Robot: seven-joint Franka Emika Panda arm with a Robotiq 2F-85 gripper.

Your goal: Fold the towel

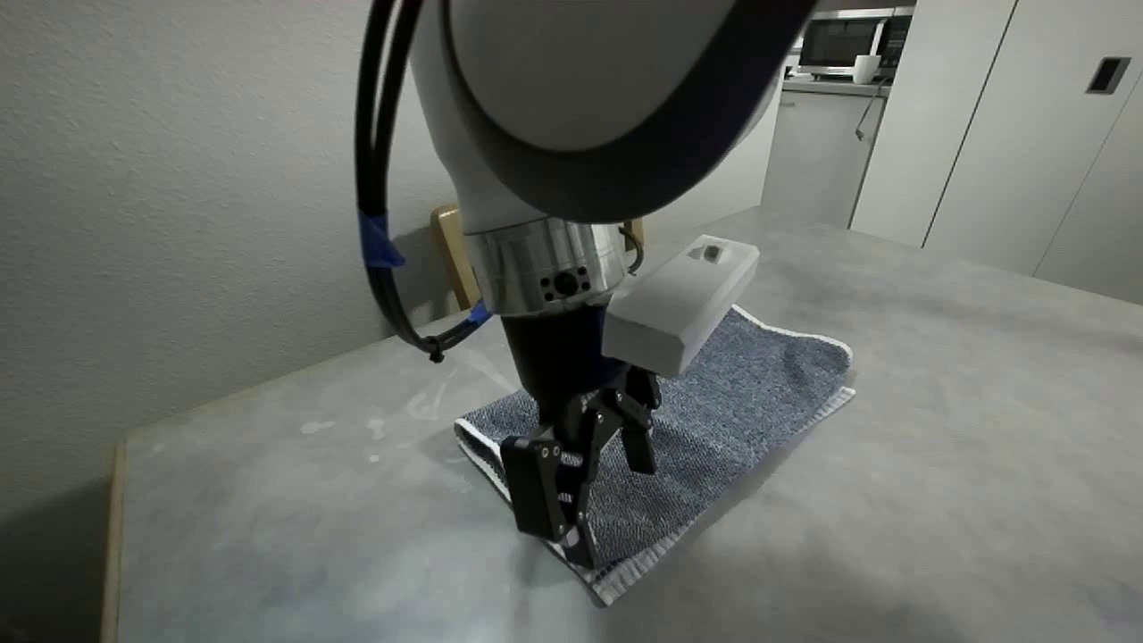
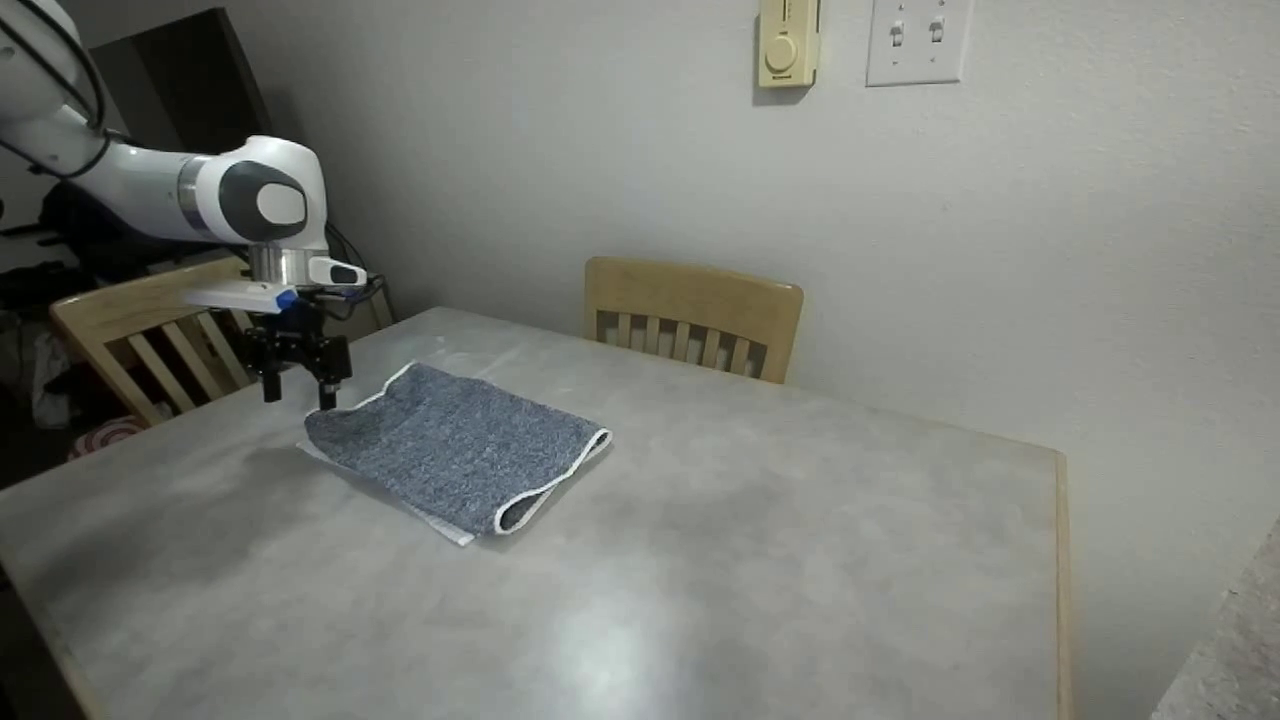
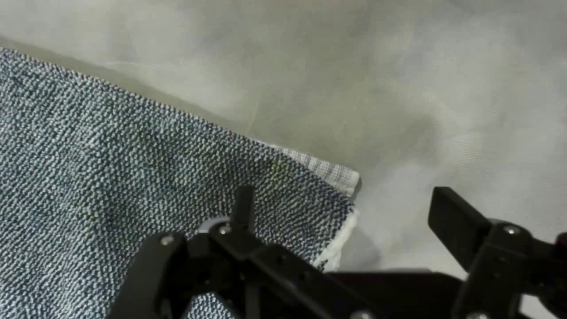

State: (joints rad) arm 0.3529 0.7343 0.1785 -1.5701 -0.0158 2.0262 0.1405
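– Where do you find the towel (image 2: 455, 445)?
– It lies on the worktop (image 2: 800, 580), as both exterior views show. It is folded over, so that one layer covers another. At one end, in an exterior view, the white-edged layers part a little, like a loop.
– And the lower layer, is it visible?
– Only partly. A pale strip (image 3: 334, 173) with thin lines comes out along one side, from under the upper layer. In the wrist view, the corner of this strip is quite clear.
– In which state is the hand (image 2: 299, 392)?
– Its fingers (image 3: 458, 226) stand wide apart and point down. In the wrist view, one finger is above the towel and the other is above the worktop, and a corner of the towel appears between them.
– Does the hand touch the towel?
– No. In an exterior view, one fingertip (image 2: 327, 398) appears just at the edge of the towel, but the hand is above the towel.
– What else is in the room?
– One chair (image 2: 690, 285) stands at the worktop, near the wall (image 2: 1000, 250), and another chair (image 2: 130, 302) is behind the hand. On the wall there are a thermostat (image 2: 788, 48) and a switch plate (image 2: 917, 45). Farther away, in an exterior view, a white cup (image 1: 866, 69) stands before a microwave (image 1: 837, 43).
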